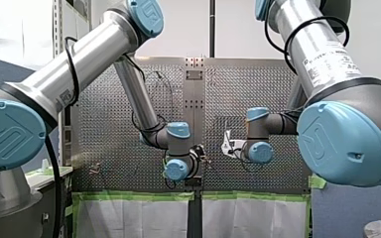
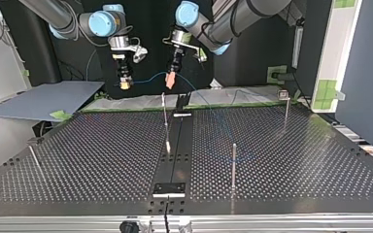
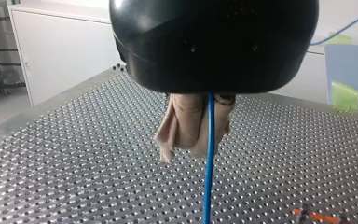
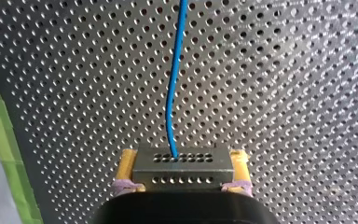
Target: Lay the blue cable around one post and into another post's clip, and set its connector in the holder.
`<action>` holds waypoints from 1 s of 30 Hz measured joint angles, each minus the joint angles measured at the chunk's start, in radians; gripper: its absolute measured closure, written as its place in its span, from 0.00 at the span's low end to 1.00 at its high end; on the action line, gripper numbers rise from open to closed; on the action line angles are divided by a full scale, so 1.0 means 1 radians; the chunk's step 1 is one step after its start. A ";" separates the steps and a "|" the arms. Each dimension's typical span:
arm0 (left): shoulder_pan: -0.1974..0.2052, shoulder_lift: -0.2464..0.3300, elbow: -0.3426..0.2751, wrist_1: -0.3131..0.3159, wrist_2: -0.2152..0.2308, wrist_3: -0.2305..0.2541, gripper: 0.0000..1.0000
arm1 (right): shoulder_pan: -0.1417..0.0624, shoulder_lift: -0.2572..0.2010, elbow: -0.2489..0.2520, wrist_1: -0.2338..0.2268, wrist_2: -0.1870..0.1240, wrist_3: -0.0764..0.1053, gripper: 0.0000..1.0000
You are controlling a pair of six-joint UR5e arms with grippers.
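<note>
Two grippers are counted, and both are found closed on a load. In its own wrist view, the right gripper [image 4: 182, 158] is seen with one perforated metal connector [image 4: 182, 170] clamped between two yellow pads [image 4: 127, 163]. One blue cable [image 4: 168, 112] is seen leaving the connector's face and running ahead over the perforated table [image 4: 284, 93]. In the other wrist view, the left gripper [image 3: 196, 140] is seen with its two beige pads [image 3: 186, 126] pressed together on the same cable, which hangs straight down from them.

In the top view, from the near edge outward, one black holder [image 2: 170, 188] is noted on the centre strip [image 2: 175, 155]. Four thin posts are counted. The near post [image 2: 233, 165] is upright just right of the strip. The leaning post [image 2: 34, 158] is at the view's left. The middle post [image 2: 164, 111] is further back beside the strip. The far post [image 2: 285, 109] is at the right and is topped by one clip [image 2: 282, 94].

Beyond the far edge both grippers are held in the air, side by side, well apart from the holder. The cable is strung between them and drops from the left gripper onto the table's right half. Whether it touches any post cannot be told.
</note>
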 joint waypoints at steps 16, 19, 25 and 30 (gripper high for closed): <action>0.010 -0.117 0.064 0.133 -0.010 0.035 0.91 | -0.043 0.091 -0.055 -0.064 -0.005 0.009 0.99; 0.014 -0.142 0.089 0.149 -0.010 0.048 0.91 | -0.050 0.115 -0.075 -0.063 -0.007 0.011 0.99; 0.022 -0.183 0.122 0.165 -0.016 0.050 0.91 | -0.069 0.161 -0.119 -0.050 -0.009 0.012 0.99; 0.031 -0.201 0.135 0.160 -0.045 0.073 0.91 | -0.085 0.204 -0.162 -0.041 -0.011 0.009 0.99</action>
